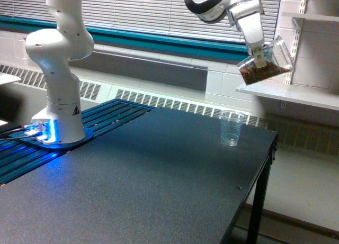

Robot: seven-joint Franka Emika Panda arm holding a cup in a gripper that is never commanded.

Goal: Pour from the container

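The container (267,61), a small clear cup with brown granular bits lying along its lower side, hangs high at the exterior view's upper right, tilted well over with its mouth pointing right. My gripper (258,52) is shut on it from the upper left. Below and a little left of it, a slimmer ribbed clear plastic cup (231,128) stands upright near the table's far right corner. No bits are falling from the container.
The dark table (159,191) ends at its right edge close to the ribbed cup. The arm's white base (58,117) stands at the left on a blue-lit mount. A white shelf (296,96) juts out just below and behind the container.
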